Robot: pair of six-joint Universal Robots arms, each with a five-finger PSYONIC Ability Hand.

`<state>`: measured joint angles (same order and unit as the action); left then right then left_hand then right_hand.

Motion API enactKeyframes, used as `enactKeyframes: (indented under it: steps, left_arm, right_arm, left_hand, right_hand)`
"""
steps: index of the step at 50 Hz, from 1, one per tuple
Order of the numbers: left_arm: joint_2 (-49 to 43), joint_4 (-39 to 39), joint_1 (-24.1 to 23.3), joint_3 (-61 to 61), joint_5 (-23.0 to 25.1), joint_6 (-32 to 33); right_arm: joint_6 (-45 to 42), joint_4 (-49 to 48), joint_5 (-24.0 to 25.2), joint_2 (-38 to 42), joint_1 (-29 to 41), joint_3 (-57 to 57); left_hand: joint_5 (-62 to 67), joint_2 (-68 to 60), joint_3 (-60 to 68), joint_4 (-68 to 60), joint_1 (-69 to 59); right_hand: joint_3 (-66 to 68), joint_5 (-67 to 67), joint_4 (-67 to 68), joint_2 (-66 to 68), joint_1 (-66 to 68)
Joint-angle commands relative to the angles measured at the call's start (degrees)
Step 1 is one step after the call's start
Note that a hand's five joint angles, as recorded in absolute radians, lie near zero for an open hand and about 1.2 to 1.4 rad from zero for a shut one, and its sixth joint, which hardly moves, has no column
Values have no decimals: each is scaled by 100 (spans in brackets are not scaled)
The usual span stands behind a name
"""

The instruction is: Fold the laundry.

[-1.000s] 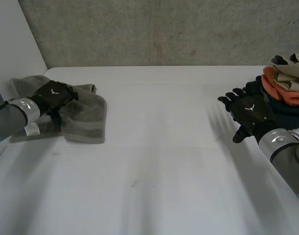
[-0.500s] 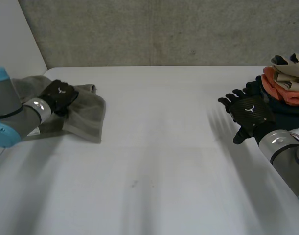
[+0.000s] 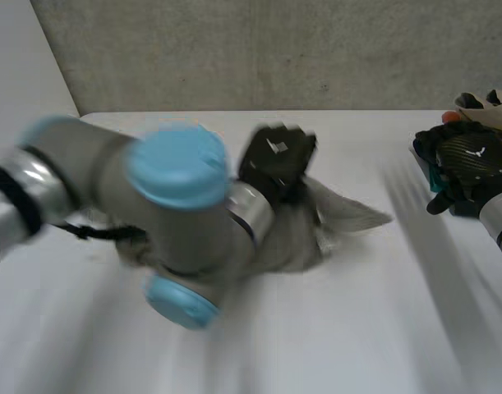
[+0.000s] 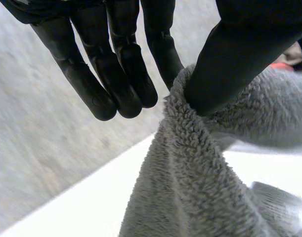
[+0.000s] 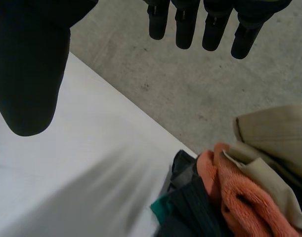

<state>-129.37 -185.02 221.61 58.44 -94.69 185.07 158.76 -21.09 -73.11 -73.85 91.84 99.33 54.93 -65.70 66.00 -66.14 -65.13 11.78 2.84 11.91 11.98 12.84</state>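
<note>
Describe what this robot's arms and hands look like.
The left arm is thick and grey with light-blue caps; both wrists carry silver rings. The left hand and right hand are black, each with a small white emblem on its back.

One grey towel [image 3: 333,220], one heap of clothes [image 5: 230,197], one white table [image 3: 357,328], two hands: left hand [image 3: 275,156], right hand [image 3: 468,158].

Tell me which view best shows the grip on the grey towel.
Left wrist view: the left robot hand pinches the towel up close. The head view shows it half hidden by the arm.
</note>
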Motion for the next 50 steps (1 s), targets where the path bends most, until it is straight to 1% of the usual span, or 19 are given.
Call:
enactKeyframes:
  steps: [1,4,9,13,16,17,20,21,24,25,29,32,36,39,40,41,43,44,50]
  left_arm:
    - [-607,474,-443,-544,-472,-1244]
    - [-440,668,-321,-492,-524,-1123]
    - [543,888,583,-27,-455,-394]
    - [1308,897,1375,518,-165,344]
    - [1704,932,2069,922,475,1187]
    - [1748,967,2436,1097,869,1667]
    - [1714,994,3044,1310,1442,2364]
    - [1653,1029,3438,1414,1818,2802]
    - [1407,1090,3871,1494,2269,3323]
    - [1197,1151,4107,1486,2566,3603]
    - [679,1275,4504,1381,3217,4254]
    - [405,1345,4602,1249,3465,4554]
    - [36,1363,4611,1020,3431,4792]
    - [-219,1363,4567,836,3334,4880]
    - [-290,1389,4549,783,3316,4898]
    - [-377,1407,4523,713,3273,4950]
    - [-422,1416,4488,677,3220,4994]
    - [-422,1424,4470,677,3185,5012]
    - [78,1433,4365,1028,2877,4881]
  right_arm:
    - [6,455,-37,81,9,-133]
    - [6,623,-37,90,70,-177]
    - [120,1185,-2,38,263,-283]
    - [261,1782,25,-111,518,-380]
    - [279,2432,104,-252,834,-424]
    - [261,2712,147,-278,983,-432]
    - [235,3057,139,-261,1203,-397]
    - [200,3101,130,-226,1361,-371]
    - [130,2918,113,-77,1573,-327]
    - [77,2682,87,54,1686,-283]
    - [-37,2023,-1,397,1924,-169]
    - [-143,1679,-107,591,2056,-125]
    - [-336,1231,-458,881,2197,-125]
    - [-442,984,-801,1013,2250,-134]
    - [-468,940,-854,1031,2250,-134]
    - [-494,870,-967,1057,2250,-142]
    - [-486,826,-1038,1049,2241,-160]
    - [-486,826,-1047,1040,2224,-160]
    - [-530,1115,-1047,698,2013,-195]
  left_hand:
    - [-3541,3618,-3648,3662,3561]
    - [-5493,5570,-5600,5614,5513]
    - [-5493,5570,-5600,5614,5513]
    - [-5493,5570,-5600,5614,5513]
    - [-5493,5570,-5600,5614,5513]
    - [-5493,5570,-5600,5614,5513]
    - [-5493,5570,-5600,5614,5513]
    - [-5493,5570,-5600,5614,5513]
    - [-5493,5570,-5600,5614,5513]
    - [-5493,5570,-5600,5614,5513]
    - [-5493,5570,-5600,5614,5513]
    - [-5493,5570,-5600,5614,5513]
    - [-5406,5483,-5513,5527,5426]
    - [-4031,4108,-4138,4152,4051]
    - [-3160,3236,-3267,3280,3180]
    - [-786,863,-893,907,806]
    - [1281,-1204,1174,-1160,-1261]
    - [1504,-1428,1398,-1384,-1484]
    - [1507,-1430,1400,-1386,-1487]
  right_hand:
    - [-178,-284,-191,-198,-284]
    - [-178,-284,-191,-198,-284]
    - [-178,-284,-191,-198,-284]
    - [-178,-284,-191,-198,-284]
    - [-178,-284,-191,-198,-284]
    - [-178,-284,-191,-198,-284]
    - [-178,-284,-191,-198,-284]
    - [-178,-284,-191,-198,-284]
    - [-178,-284,-191,-198,-284]
    - [-178,-284,-191,-198,-284]
    - [-97,-203,-109,-117,-202]
    - [258,152,246,238,152]
    - [897,791,884,876,791]
    - [2257,2151,2245,2237,2151]
    - [2777,2671,2765,2757,2671]
    - [4431,4325,4419,4411,4325]
    - [6088,5982,6076,6068,5982]
    - [6746,6640,6733,6725,6640]
    - [6822,6716,6809,6802,6716]
